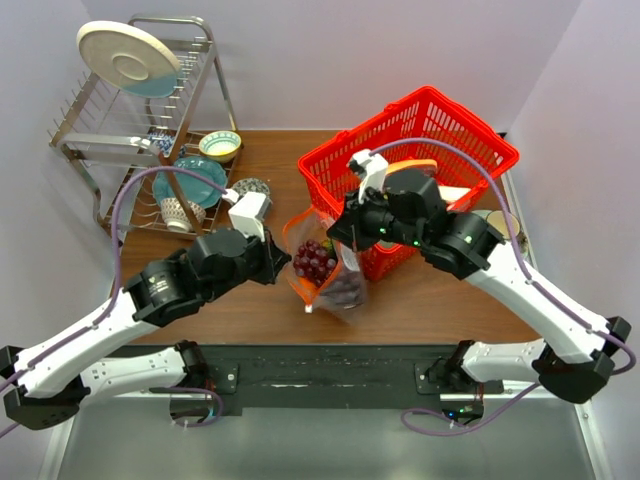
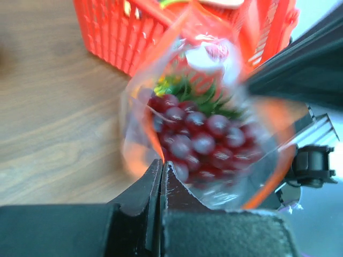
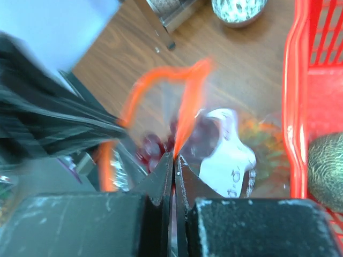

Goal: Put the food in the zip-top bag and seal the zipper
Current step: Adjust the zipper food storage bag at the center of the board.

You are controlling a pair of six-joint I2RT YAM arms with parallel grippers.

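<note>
Food [image 1: 316,260] is inside the zip-top bag [image 1: 330,278], centre of the top view, just in front of the red basket [image 1: 440,130]. Grape bunch [image 2: 198,142] fills the middle. Pineapple [image 2: 187,91] shows only as a green crown behind it. Cannot tell if the bag bottom rests on the surface [image 1: 430,300] or hangs just above it.

Left claw [image 2: 162,171] is clenched on the bag's near edge, orange zipper strip pinched at the tips, bottom centre of the left wrist view. Right claw [image 3: 174,160] is clenched on the zipper [image 3: 187,101], with the orange strip running straight into the tips.

What could go wrong, as a judgement:
- The mouth is not sealed. In the right wrist view the zipper bows out in an open loop toward the upper left. If the two tracks are pressed while offset, they won't mate.
- Both grips are thin tip pinches on the zipper strip. A pull apart or sideways could let the plastic slide out and drop the bag.
- Grapes sit high, close to the mouth. Tilting the mouth downward could spill them, or one could wedge between the tracks and block the seal.
- The right arm hangs over the basket's near rim. A sweep toward the right of the frame could catch the mesh or drag the basket.
- Both wrist views are blurred, so the exact contact point on the strip is uncertain.
</note>
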